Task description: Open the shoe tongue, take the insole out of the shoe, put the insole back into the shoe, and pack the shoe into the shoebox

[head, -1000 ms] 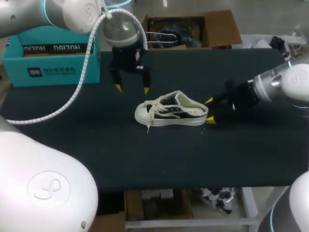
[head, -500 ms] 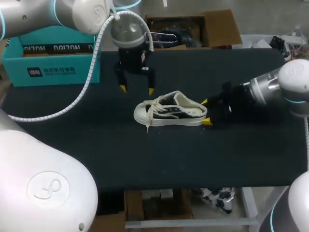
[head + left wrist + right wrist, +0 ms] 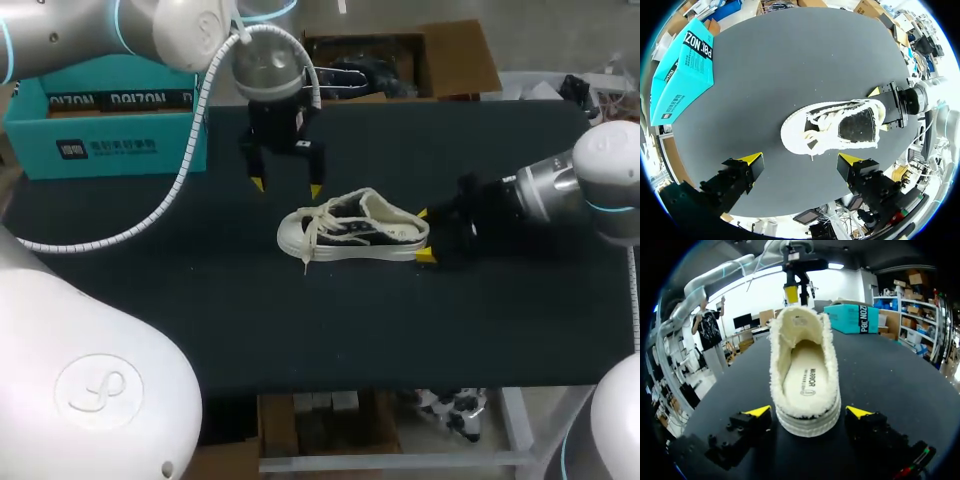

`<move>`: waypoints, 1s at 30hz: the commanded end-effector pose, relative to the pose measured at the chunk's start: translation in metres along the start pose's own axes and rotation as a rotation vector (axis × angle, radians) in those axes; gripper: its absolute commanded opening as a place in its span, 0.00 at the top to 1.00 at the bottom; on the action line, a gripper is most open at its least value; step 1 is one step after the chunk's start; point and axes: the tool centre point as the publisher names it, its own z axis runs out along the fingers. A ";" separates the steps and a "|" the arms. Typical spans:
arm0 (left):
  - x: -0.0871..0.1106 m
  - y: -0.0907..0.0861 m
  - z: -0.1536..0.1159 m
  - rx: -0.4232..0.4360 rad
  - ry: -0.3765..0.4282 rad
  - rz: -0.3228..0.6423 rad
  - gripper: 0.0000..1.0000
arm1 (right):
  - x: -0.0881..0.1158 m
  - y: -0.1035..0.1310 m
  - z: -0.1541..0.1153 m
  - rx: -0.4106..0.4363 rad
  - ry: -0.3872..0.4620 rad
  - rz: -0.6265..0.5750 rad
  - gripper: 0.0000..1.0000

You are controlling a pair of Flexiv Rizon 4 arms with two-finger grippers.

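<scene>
On the table (image 3: 150, 300) | shoe (image 3: 352, 230) upright | our right gripper (image 3: 424, 235) spread, astride its heel | our left gripper (image 3: 287, 186) spread near its laces

Cream shoe (image 3: 352, 228) upright, insole (image 3: 805, 377) inside

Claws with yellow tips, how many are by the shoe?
2. The left claw hangs open over the shoe; the right claw is open at its heel, one finger on each side.

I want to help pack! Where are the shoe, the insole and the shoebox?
shoe (image 3: 355, 235), head view, its side.
insole (image 3: 805, 376), right wrist view, its middle.
shoebox (image 3: 100, 145), head view, its front wall.
</scene>
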 end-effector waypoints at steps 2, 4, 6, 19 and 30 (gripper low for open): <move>0.001 0.002 -0.001 0.003 0.000 0.004 0.00 | 0.002 -0.002 0.008 -0.023 -0.003 0.000 0.00; 0.001 0.003 0.000 0.003 -0.001 0.005 0.00 | 0.001 -0.003 0.011 -0.036 -0.005 0.003 0.00; 0.002 0.004 0.000 0.002 -0.001 0.006 0.00 | -0.001 -0.002 0.013 -0.041 -0.009 0.005 0.00; 0.005 0.006 0.001 0.003 0.001 0.015 0.00 | 0.001 0.011 0.024 -0.070 0.002 -0.018 0.00; 0.020 0.008 -0.001 0.001 0.015 0.015 0.00 | 0.000 0.004 0.029 -0.082 0.008 -0.023 1.00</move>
